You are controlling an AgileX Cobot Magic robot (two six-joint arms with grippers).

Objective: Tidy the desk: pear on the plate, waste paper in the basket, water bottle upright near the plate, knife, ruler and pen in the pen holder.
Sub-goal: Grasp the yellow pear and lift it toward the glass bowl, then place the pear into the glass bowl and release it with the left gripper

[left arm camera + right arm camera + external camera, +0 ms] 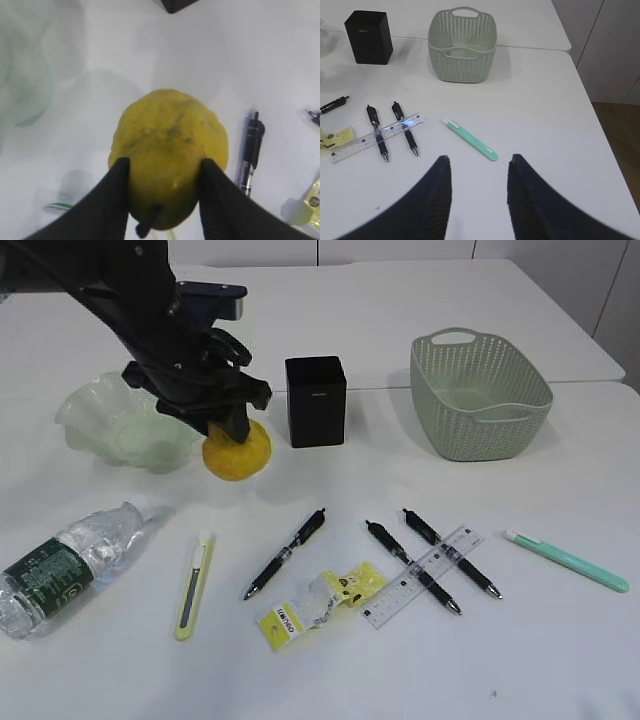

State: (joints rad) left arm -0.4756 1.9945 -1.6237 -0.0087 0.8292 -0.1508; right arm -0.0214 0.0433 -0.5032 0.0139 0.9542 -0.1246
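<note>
My left gripper [232, 430] is shut on the yellow pear [238, 454], its fingers [112, 200] pressing both sides of the pear [167, 145], just right of the pale green glass plate [115, 425]. The water bottle [62, 568] lies on its side at front left. Beside it lies a yellow knife [195, 585]. Three black pens [287, 553] [412, 566] [452, 552], a clear ruler [423, 577] and yellow waste paper [320, 603] lie in front. My right gripper [479, 159] hangs open over bare table near a mint-green knife [470, 139].
The black pen holder [316, 400] stands right of the pear. The green woven basket [478, 395] sits at the back right. The table's right edge [600, 145] drops off beside my right gripper.
</note>
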